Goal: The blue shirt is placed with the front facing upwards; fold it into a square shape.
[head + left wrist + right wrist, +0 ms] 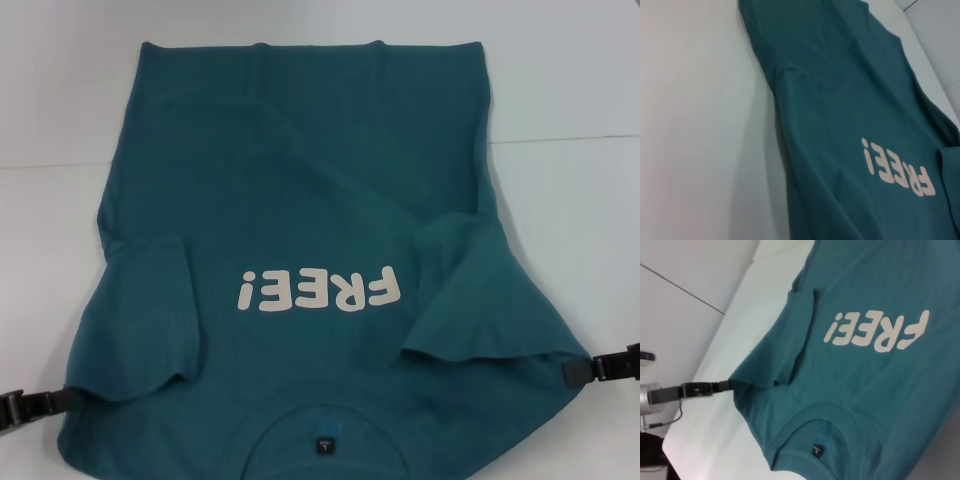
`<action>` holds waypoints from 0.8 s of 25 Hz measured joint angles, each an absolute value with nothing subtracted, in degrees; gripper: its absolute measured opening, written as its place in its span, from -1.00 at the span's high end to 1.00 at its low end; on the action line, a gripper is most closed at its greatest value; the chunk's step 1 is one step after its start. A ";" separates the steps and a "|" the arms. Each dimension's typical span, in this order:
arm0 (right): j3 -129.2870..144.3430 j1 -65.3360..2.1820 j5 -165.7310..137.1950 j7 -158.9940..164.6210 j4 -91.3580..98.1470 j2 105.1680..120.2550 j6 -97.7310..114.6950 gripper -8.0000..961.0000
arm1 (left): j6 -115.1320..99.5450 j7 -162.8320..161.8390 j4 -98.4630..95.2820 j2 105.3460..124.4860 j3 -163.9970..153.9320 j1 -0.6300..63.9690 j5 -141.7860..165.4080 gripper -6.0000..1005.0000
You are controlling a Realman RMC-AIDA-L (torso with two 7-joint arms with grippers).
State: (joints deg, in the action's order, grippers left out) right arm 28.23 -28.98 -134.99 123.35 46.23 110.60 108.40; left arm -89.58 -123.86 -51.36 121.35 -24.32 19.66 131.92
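The blue shirt point(310, 200) lies front up on the white table point(570, 90), its "FREE!" print point(320, 290) reading upside down to me and its collar with the dark label point(325, 440) nearest me. Both short sleeves are folded inward over the chest. My left gripper point(68, 399) is at the shirt's near left shoulder edge and shut on the cloth; the right wrist view shows it point(722, 386) pinching that corner. At the near right shoulder edge, my right gripper point(573, 370) is shut on the cloth too. The cloth looks stretched between them. The left wrist view shows the shirt point(850, 100) and bare table.
Bare white tabletop point(695, 125) lies to both sides of the shirt and beyond its far hem. A thin seam line point(570, 138) crosses the table at the back. The table's edge and darker floor point(650, 460) show in the right wrist view.
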 joint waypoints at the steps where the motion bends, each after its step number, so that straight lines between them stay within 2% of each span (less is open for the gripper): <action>1: 27.99 -28.83 -134.84 123.35 46.23 110.60 108.69 0.91 | -89.84 -123.79 -51.34 121.32 -24.15 19.59 131.91 0.97; 15: 24.54 -24.08 -134.81 120.44 45.73 110.09 109.32 0.91 | -96.38 -120.37 -49.61 121.52 -17.32 16.96 131.57 0.96; 20: 23.14 -22.02 -134.89 118.67 41.40 107.95 108.16 0.91 | -98.08 -119.62 -48.90 121.89 -16.81 16.05 130.95 0.96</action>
